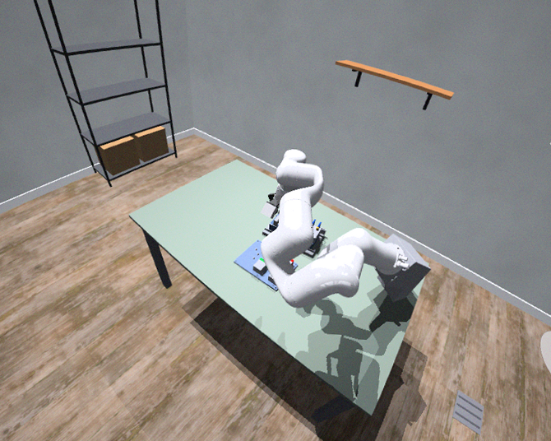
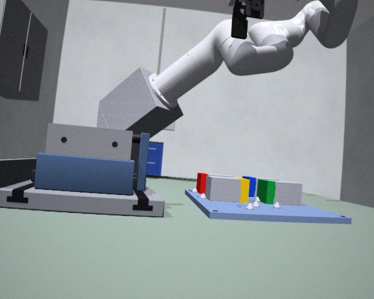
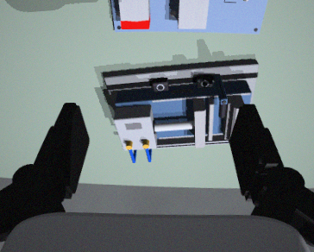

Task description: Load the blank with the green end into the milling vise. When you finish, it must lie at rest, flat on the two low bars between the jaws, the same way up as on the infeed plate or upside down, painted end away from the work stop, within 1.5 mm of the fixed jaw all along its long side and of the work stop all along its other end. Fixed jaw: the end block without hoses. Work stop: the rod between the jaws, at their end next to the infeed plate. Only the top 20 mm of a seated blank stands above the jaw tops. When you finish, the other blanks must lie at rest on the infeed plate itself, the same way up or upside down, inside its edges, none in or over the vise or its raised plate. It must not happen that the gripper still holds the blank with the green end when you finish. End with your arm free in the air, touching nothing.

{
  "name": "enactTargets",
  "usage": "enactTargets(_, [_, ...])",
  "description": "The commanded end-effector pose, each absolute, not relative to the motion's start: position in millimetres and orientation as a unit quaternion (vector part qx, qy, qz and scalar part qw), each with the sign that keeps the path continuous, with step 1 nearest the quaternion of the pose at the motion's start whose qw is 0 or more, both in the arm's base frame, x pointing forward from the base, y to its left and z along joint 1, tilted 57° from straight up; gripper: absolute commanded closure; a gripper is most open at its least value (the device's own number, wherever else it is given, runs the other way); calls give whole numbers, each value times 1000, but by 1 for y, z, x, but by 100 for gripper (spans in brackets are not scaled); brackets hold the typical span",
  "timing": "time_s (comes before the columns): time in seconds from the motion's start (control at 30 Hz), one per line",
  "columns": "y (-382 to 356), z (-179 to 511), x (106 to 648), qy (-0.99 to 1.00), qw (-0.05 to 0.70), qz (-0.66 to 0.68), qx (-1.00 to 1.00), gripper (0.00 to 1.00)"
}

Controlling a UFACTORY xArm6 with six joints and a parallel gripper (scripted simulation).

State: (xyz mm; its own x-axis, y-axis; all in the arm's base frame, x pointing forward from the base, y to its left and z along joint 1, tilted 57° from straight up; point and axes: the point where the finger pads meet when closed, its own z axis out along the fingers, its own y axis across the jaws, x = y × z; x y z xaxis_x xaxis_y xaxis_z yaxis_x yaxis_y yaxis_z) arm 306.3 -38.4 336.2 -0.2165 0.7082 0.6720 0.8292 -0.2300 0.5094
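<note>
The blank with the green end [image 1: 259,265] [image 2: 287,192] lies flat on the blue infeed plate [image 1: 244,261] [image 2: 280,215] [image 3: 237,22]; the wrist view does not show it. The milling vise [image 2: 84,172] [image 3: 135,122] holds no blank that I can see. Its hosed jaw block is at left in the wrist view. The fixed jaw [image 2: 88,141] shows in the exterior view and is partly covered by my right finger in the wrist view. My gripper [image 2: 248,26] [image 3: 159,122] is open and empty, high above the table, with the vise between its fingers in the wrist view.
Blanks with a red end [image 2: 201,183] [image 3: 135,24], a yellow end [image 2: 244,190] and a blue end [image 2: 252,187] also lie on the infeed plate. Small white cones [image 2: 255,203] stand there too. Blue hoses [image 3: 149,154] stick out from the vise. The arm [image 1: 295,222] covers part of the vise.
</note>
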Motion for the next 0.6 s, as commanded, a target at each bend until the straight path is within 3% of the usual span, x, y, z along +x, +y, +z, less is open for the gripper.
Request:
enactTargets(0.0, [-36,338,307,-617,63,-477,-623,0])
enactTargets(0.57, [-30,341,307,-617,63,-477,-623,0])
